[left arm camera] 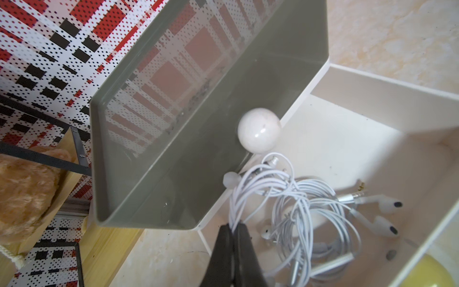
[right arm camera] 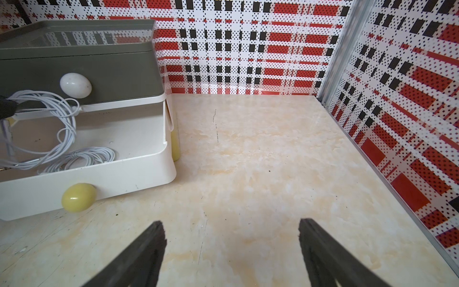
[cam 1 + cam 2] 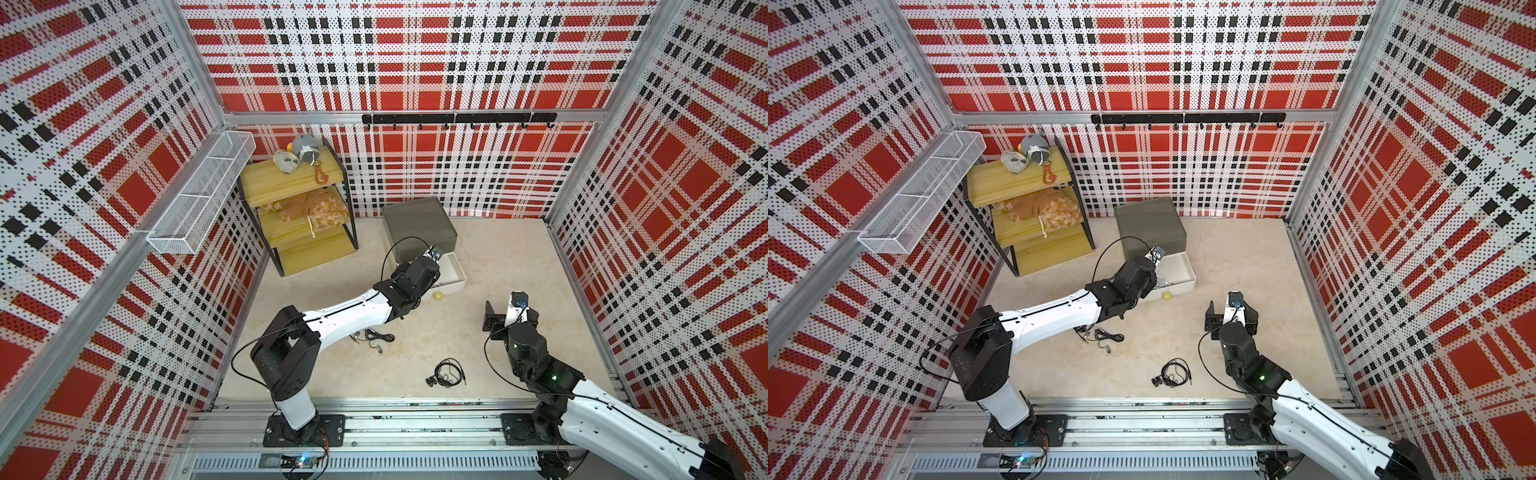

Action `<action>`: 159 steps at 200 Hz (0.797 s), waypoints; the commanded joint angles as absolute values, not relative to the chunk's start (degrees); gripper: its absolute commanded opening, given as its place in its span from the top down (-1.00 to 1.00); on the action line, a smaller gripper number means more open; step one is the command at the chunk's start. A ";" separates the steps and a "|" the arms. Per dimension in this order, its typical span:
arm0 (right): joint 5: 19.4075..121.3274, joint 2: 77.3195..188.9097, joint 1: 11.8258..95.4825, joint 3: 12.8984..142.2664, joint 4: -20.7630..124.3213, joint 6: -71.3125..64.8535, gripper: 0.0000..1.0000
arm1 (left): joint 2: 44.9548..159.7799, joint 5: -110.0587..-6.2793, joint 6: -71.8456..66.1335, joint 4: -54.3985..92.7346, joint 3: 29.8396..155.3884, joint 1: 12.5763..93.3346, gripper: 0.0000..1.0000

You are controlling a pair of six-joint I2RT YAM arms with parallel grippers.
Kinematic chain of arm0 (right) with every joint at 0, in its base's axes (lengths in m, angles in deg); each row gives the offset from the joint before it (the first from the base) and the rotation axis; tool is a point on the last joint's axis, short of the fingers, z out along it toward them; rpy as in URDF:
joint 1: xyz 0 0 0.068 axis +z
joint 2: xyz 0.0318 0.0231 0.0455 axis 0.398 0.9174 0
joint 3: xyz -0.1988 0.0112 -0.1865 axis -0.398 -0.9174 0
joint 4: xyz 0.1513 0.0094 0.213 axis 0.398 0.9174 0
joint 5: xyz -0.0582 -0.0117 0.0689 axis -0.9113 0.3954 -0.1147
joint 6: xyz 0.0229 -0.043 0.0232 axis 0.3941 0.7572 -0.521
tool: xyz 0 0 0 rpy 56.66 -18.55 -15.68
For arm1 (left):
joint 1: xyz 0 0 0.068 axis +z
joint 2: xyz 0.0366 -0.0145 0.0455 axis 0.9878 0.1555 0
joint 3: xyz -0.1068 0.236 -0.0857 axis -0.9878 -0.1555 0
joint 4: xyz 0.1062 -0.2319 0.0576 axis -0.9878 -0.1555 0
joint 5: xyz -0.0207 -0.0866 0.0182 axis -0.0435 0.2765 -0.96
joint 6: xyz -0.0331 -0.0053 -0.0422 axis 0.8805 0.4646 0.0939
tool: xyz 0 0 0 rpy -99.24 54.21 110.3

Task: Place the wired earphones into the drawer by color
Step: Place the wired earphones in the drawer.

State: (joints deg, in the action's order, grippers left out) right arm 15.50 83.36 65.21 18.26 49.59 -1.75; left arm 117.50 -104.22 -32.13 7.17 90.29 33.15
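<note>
Overhead, both top views: the drawer chest [image 3: 419, 226] stands at the back of the surface [image 3: 519, 257] with its white tier [image 3: 457, 274] pulled out and the yellow knob [image 3: 437, 296] toward the arms.
Left arm [image 3: 353, 307]: stretches to the open white tier; its wrist covers the tier's left part and hides what lies under it.
Black earphones: one coil [image 3: 446, 372] lies on the surface toward the front, between the two arms; a looser one [image 3: 374, 336] lies just beside the left forearm. Both are outside the chest.
Right tool [image 3: 509, 309]: hovers to the right of the open tier, apart from it, jaws spread.
Left wrist view, left tool [image 1: 233, 227]: jaws pressed together on a few strands of the held white bundle [image 1: 250, 188].
Held white bundle: its loops hang inside the white tier, close to the white knob [image 1: 259, 129] of the dark grey tier [image 1: 186, 149]; whether they rest on the tier floor I cannot tell.
Second white bundle [image 1: 323, 223]: lies on the tier floor beside the held one, its earbuds [image 1: 383, 202] and jack plug [image 1: 360, 186] near the tier's wall.
Right wrist view, right tool: fingers [image 2: 149, 248] stand wide apart with nothing between them, over bare surface.
Drawer chest from this side: white cable loops down into the open white tier, the second white bundle lies against the front wall behind the yellow knob, and a mustard sliver [image 2: 175, 146] shows beside the tier's right end.
</note>
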 commanded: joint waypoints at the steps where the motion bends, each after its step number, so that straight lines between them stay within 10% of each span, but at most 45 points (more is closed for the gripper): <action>1: 15.77 83.27 64.74 17.65 48.20 -1.32 -0.80 | 118.01 -101.99 -31.05 8.35 92.21 33.75 0.77; 65: 22.50 86.00 64.75 19.86 48.46 -2.65 -0.80 | 114.09 -100.23 -25.12 9.36 91.28 34.57 -0.28; 159: 29.95 96.63 64.67 28.05 52.63 -8.22 -0.80 | 93.86 -85.15 -5.17 22.61 70.52 45.44 -0.71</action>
State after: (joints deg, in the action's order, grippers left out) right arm 27.41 94.45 64.97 25.28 51.21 -5.72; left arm 97.96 -91.28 -12.39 17.42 76.76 42.31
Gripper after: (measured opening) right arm 0.900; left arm 0.829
